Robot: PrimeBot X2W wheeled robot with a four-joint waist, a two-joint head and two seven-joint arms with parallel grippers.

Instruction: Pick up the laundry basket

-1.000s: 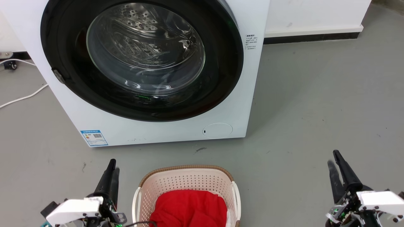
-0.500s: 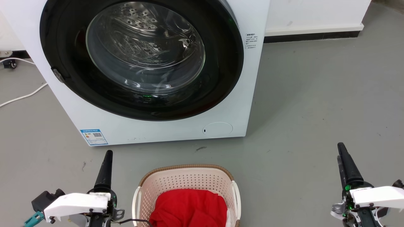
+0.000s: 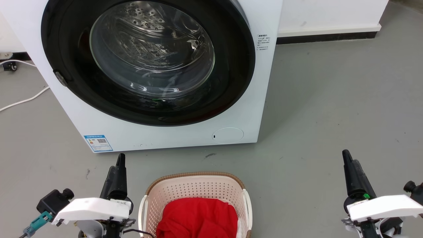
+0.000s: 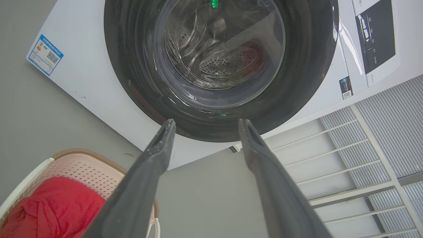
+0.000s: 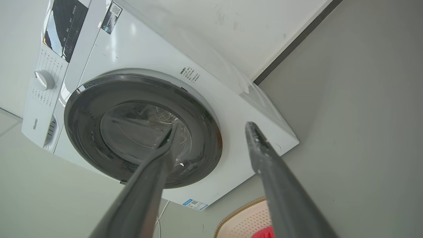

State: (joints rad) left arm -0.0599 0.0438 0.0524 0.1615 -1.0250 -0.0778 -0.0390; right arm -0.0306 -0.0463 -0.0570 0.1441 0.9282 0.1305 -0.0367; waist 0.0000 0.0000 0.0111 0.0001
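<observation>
Cream-pink laundry basket (image 3: pixel 198 186) sits ungrasped at six o'clock — left gripper (image 3: pixel 120 158) at seven, right gripper (image 3: pixel 346 154) at four, both spread wide; I've yet to grasp and lift.

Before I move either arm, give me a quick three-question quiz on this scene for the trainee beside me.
1. True or false: the fingers of the left gripper are shut on the laundry basket.
2. What lies in the basket? A) red cloth B) blue towel C) nothing
3. Which stands nearer the basket, the left gripper or the right gripper?
Key: 1 false, its fingers are open and off the basket; 2 A; 3 the left gripper.
</observation>
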